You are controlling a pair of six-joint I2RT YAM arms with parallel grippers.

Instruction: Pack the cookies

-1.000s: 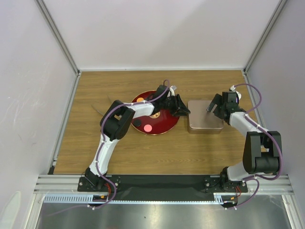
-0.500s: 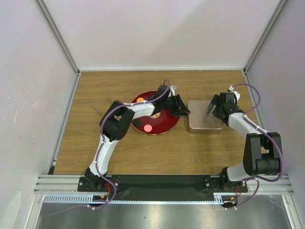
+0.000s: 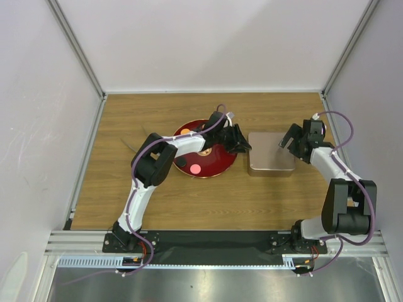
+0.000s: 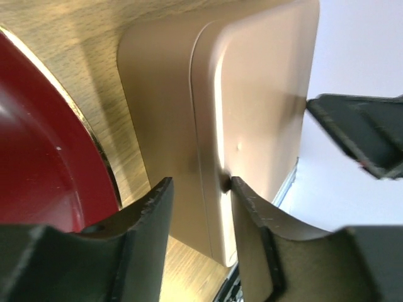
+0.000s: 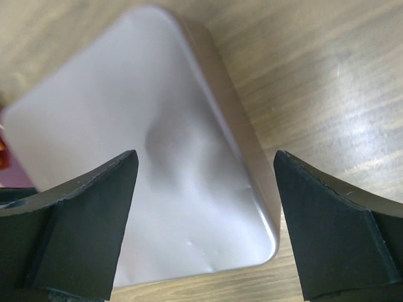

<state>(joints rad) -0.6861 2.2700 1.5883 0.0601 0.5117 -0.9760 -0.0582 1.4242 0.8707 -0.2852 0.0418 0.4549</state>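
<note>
Tin (image 3: 271, 162) lidded; cookies (image 3: 195, 168) lie on the plate (image 3: 220, 165), beside the left hand (image 3: 242, 145), narrowly parted. Right hand (image 3: 291, 139) spread over the tin.

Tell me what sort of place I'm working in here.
Most likely a lab test cell, not a kitchen: a wooden table enclosed by plain white panels on aluminium framing, with only a red plate and a closed tin set out.

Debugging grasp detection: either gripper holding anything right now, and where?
Nothing held. Right gripper hangs wide open above the tin; left gripper sits open at its edge.
</note>
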